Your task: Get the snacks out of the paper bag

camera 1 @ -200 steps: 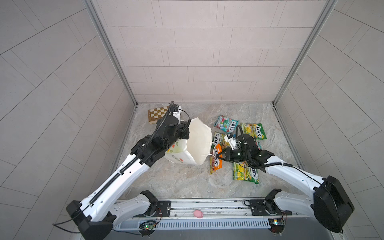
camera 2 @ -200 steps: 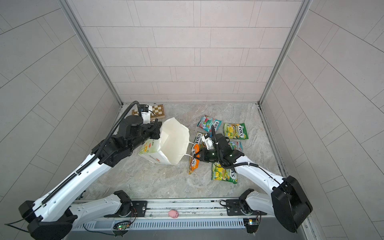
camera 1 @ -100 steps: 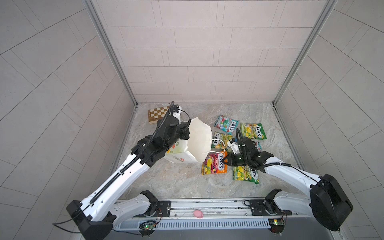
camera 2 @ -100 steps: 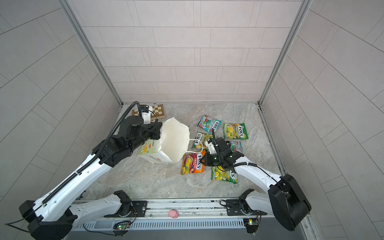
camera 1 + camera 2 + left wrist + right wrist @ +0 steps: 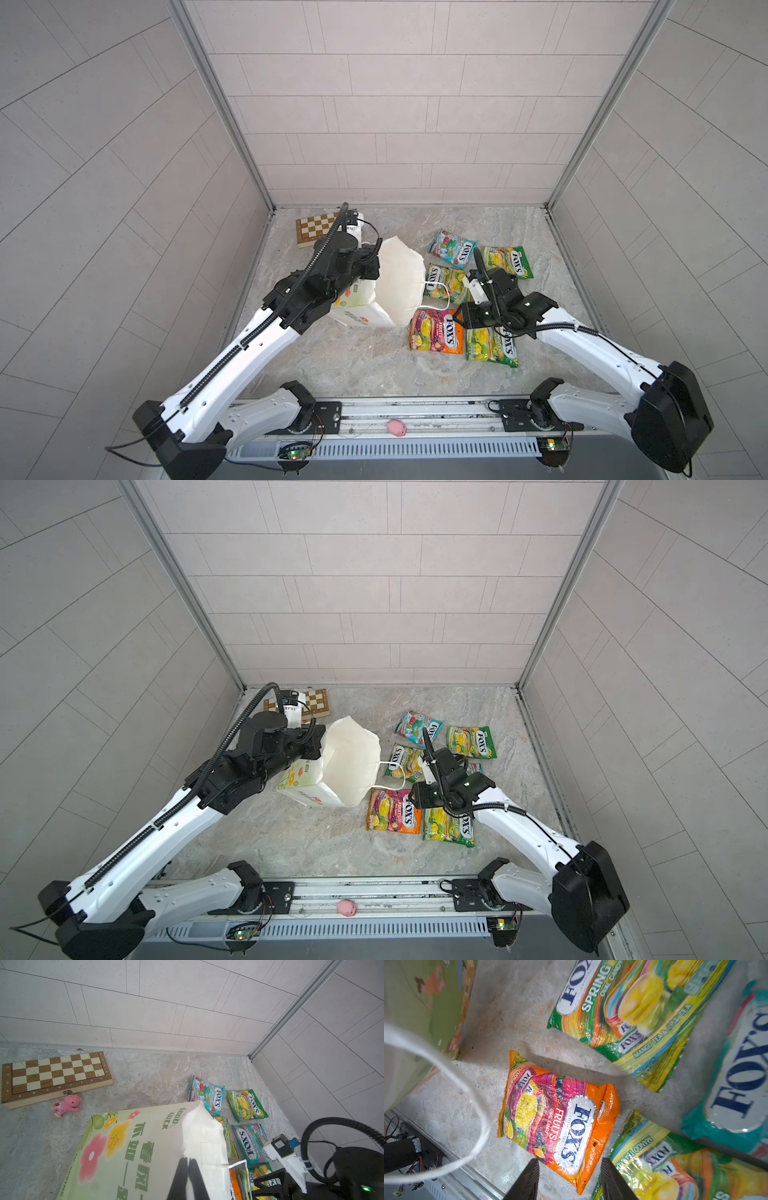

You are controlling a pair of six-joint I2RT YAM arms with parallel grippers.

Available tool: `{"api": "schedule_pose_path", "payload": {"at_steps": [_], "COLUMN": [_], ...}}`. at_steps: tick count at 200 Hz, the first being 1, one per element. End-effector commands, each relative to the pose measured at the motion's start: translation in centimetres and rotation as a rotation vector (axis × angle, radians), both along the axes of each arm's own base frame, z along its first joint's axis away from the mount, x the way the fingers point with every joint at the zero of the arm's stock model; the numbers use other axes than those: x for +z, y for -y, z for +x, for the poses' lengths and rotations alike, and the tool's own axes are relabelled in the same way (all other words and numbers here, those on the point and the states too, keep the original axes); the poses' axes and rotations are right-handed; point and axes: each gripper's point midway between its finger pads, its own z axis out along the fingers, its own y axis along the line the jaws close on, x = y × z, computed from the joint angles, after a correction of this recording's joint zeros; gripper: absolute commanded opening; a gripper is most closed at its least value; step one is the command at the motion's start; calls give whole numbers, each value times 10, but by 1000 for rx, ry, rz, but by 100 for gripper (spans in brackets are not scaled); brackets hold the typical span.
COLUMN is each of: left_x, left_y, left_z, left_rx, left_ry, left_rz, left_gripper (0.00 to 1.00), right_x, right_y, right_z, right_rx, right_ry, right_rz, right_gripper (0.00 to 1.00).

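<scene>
Orange packet (image 5: pixel 558 1124) flat beneath parted right tool (image 5: pixel 571 1160)

Bag (image 5: pixel 133 1147): cut off by the left wrist view's edge; teal packet (image 5: pixel 474 768), at 3 o'clock of the bag: nearly all hidden beneath the right arm in a top view; chessboard (image 5: pixel 316 227), at 11 o'clock: corner covered by the left arm; cord (image 5: pixel 484 1124): blurred.

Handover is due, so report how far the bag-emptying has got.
Done: six snacks lie on the table, outside the paper bag. In hand: left gripper pinches the bag's rim; right gripper, fingers open, hangs over the orange packet, holding nothing. Left: the bag looks empty, probably nothing.
</scene>
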Motion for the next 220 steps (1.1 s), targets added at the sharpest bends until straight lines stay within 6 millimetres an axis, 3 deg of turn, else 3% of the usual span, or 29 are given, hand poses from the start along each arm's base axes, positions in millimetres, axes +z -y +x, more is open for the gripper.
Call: {"api": "schedule_pose_path", "payload": {"at_steps": [1,37,81,135,186,206,220], "left_x": [2,2,3,2,3,5,6], "left_y": [1,3,2,3,6,7,9], "left_z": [1,1,1,1,1,1,1], "left_rx": [0,-3,-4,-6,-16,-20,-27], "left_ry": [13,12,15,14,14,17,18], "left_rz": [-21,-21,-22,-29,-37,-43,-55], "left_gripper": [0,0,0,0,0,0,0], "right_x": [15,49,69,64,35,31,36], "right_y": [18,17,-18,-45,-37,-36,-36], "right_z": [-2,-2,7,33,53,57,59], "right_rx": [-22,-36,39,52,-22,-28,-27], "right_ry": [72,159,174,161,132,125,127], "right_rz": [-61,21,201,293,198,187,203], "right_gripper": [50,51,51,51,49,36,18]}}
